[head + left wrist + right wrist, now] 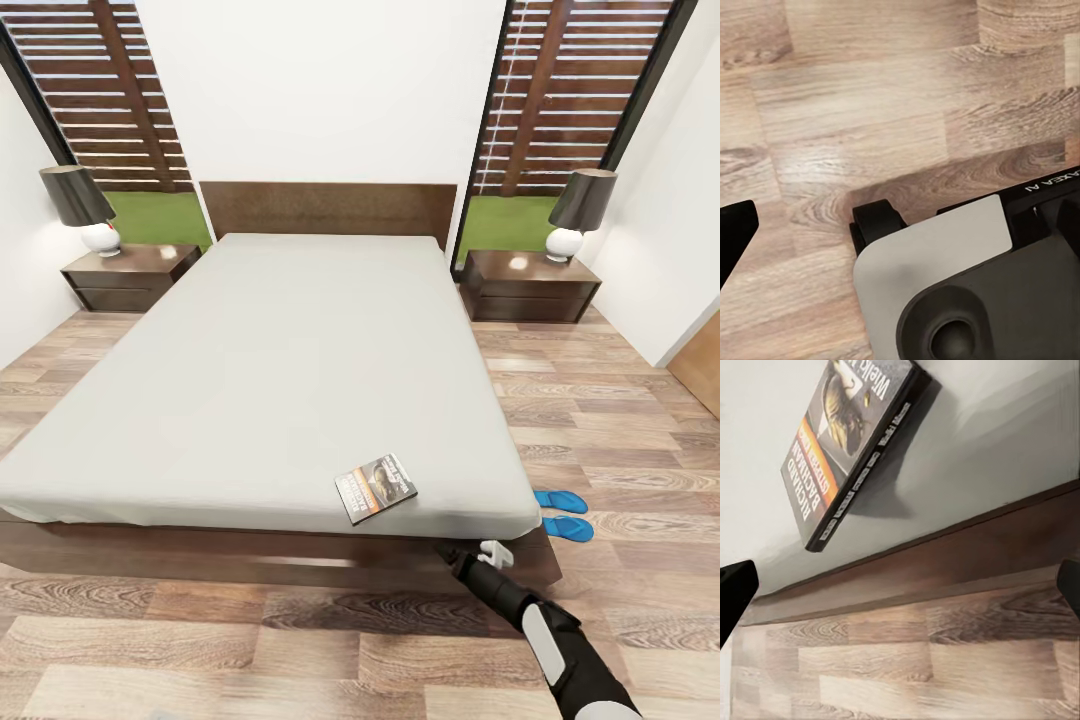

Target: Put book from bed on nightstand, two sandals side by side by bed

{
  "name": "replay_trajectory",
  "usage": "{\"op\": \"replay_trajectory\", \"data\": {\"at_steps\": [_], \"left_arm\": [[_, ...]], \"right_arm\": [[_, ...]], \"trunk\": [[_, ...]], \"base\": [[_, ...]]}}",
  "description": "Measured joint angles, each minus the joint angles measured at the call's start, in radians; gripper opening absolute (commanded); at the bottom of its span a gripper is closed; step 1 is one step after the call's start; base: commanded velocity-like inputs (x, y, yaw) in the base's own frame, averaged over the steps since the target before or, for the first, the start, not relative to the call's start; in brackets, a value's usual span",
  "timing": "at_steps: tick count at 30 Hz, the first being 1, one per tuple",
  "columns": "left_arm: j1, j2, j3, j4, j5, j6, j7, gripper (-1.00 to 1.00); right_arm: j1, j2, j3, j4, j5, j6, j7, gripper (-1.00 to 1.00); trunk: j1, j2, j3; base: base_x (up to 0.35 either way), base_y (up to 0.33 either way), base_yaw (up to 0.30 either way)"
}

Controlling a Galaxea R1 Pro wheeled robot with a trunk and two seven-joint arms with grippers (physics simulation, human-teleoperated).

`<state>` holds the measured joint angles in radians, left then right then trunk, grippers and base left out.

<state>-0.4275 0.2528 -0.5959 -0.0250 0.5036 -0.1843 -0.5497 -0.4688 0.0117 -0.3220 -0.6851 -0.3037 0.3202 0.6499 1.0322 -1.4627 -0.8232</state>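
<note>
Bedroom w/ wood-plank floor [620,400]. The bed [270,370] takes centre frame of the head view: light-grey mattress on a dark frame, headboard at upper centre. One nightstand [128,277] sits at upper left, another nightstand [528,285] at upper right, each w/ a lamp on top; both well apart from the foot of the bed.

Right arm comes in from lower right; the right gripper [490,551] is low, near the bed's foot rail, below and right of the book. Right wrist view: dark finger tips at the two frame edges w/ a wide gap, nothing between them, so jaws spread and empty. Left gripper: left wrist view shows one dark finger at its edge over floor and the robot's base [967,300]; can't tell whether it's released or clenched.

The two sandals [562,513], bright blue, lie on the floor at lower right, just beside the bed corner, close together and roughly parallel.

The book [377,488] lies flat, cover up, near the foot edge of the mattress, lower centre-right, turned a bit askew.

Handling, my guess: thin paperback, light, somewhat bendy, glossy cover prob. slippery. Flat on a soft sheet, so little to get fingers under. Best bet: pinch across a long edge or the spine, near the side facing the foot, maybe sliding it to overhang first.
</note>
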Motion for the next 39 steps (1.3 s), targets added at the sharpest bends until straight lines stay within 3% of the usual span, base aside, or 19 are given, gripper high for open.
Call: {"op": "replay_trajectory", "data": {"at_steps": [1, 5, 8, 39], "left_arm": [[0.0, 0.0, 0.0, 0.0, 0.0, 0.0, 0.0, 1.0], [0.0, 0.0, 0.0, 0.0, 0.0, 0.0, 0.0, 1.0], [0.0, -0.001, 0.0, 0.0, 0.0, 0.001, 0.0, 1.0], [0.0, -0.008, 0.0, 0.0, 0.0, 0.001, 0.0, 1.0]], "right_arm": [[0.0, 0.001, 0.0, 0.001, -0.011, -0.011, 0.0, 1.0], [0.0, 0.007, 0.003, 0.008, -0.12, -0.108, -0.001, 1.0], [0.0, 0.011, 0.005, 0.006, -0.144, -0.127, 0.0, 1.0], [0.0, 0.018, 0.006, 0.011, -0.156, -0.122, 0.009, 1.0]], "trunk": [[0.0, 0.0, 0.0], [0.0, 0.0, 0.0], [0.0, 0.0, 0.0], [0.0, 0.0, 0.0]], "base": [[0.0, 0.0, 0.0], [0.0, 0.0, 0.0], [0.0, 0.0, 0.0], [0.0, 0.0, 0.0]]}}
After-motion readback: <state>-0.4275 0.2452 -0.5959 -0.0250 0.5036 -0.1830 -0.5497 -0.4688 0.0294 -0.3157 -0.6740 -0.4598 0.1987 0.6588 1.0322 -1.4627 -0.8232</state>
